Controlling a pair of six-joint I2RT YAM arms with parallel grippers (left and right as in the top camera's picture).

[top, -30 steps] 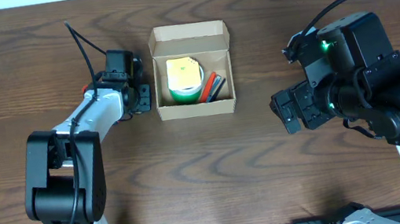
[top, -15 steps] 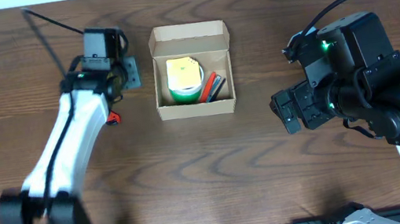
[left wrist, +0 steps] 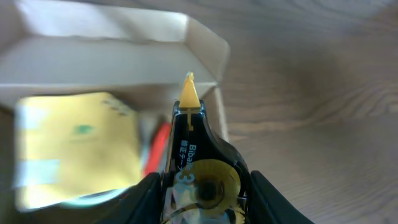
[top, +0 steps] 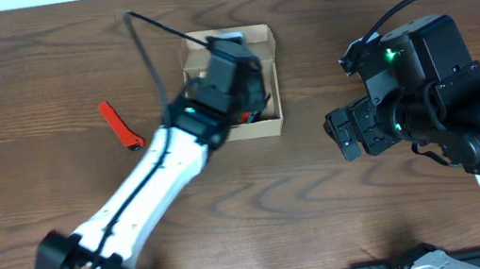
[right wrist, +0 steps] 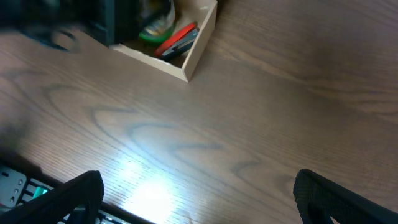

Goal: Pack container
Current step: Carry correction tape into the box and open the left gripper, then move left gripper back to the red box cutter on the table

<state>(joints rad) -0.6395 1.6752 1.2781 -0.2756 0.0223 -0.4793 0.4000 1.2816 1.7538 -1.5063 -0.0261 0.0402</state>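
Swung right from its earlier place left of the box, the left gripper [top: 232, 67] now hangs over the container [top: 262, 38], which sits open at the far middle of the table [top: 233, 212]. Its fingers [left wrist: 148, 196] are clamped on a black correction tape dispenser [left wrist: 198, 155], whose yellow tip shows against a corner of the box wall. Inside lie a yellow pad [left wrist: 74, 149] and red and black pens [right wrist: 177, 38]. A red item [top: 120, 124] lies well left of the box. The right gripper [right wrist: 198, 186] hovers right of the box, fingers wide apart.

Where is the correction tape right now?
Left wrist view: the correction tape is gripped in the left tool, over the right side of the box, beside the yellow item.
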